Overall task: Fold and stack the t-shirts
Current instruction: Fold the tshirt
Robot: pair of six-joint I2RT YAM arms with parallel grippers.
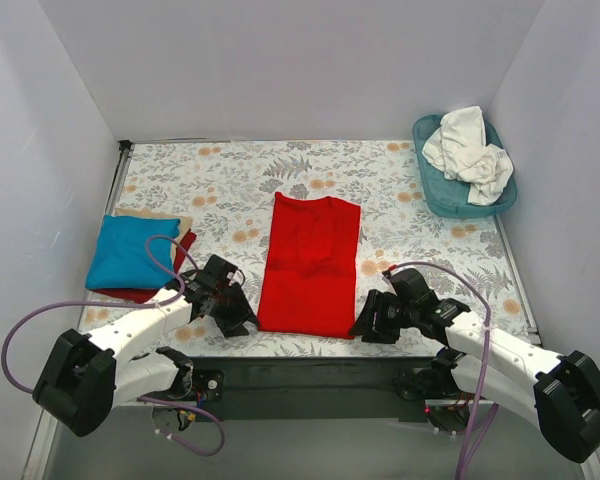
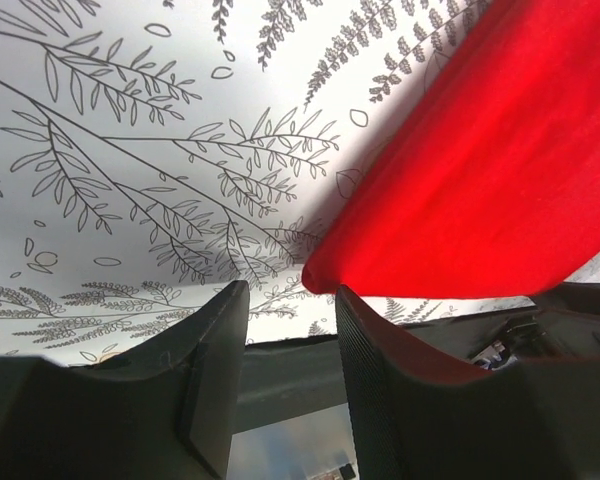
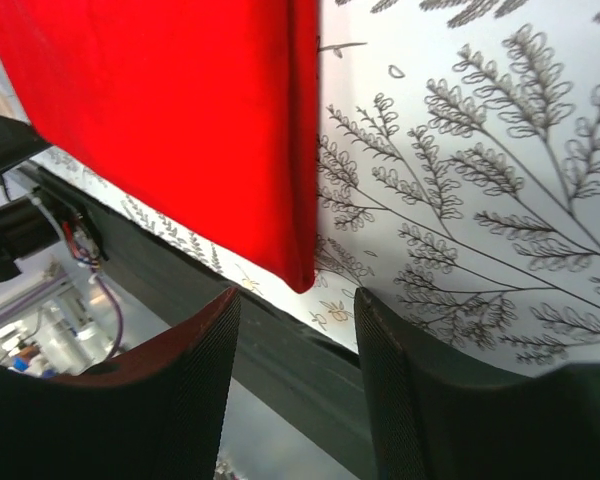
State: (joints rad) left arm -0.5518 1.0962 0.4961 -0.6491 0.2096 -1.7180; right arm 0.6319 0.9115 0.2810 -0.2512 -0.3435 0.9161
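A bright red t-shirt (image 1: 310, 265) lies flat as a long folded strip in the middle of the floral table cloth (image 1: 230, 190). My left gripper (image 1: 242, 322) sits just off its near left corner. The left wrist view shows that gripper (image 2: 290, 300) open, with the red t-shirt (image 2: 480, 170) corner just beyond the fingertips and nothing between them. My right gripper (image 1: 365, 325) sits off the near right corner. It (image 3: 295, 300) is open too, and the red t-shirt (image 3: 180, 120) ends just ahead of it. A folded turquoise t-shirt (image 1: 128, 250) lies at the left on another red one (image 1: 145, 294).
A teal basket (image 1: 450, 195) at the back right holds crumpled white t-shirts (image 1: 470, 150). The table's dark front edge (image 1: 310, 370) runs right below both grippers. White walls close in the table on three sides.
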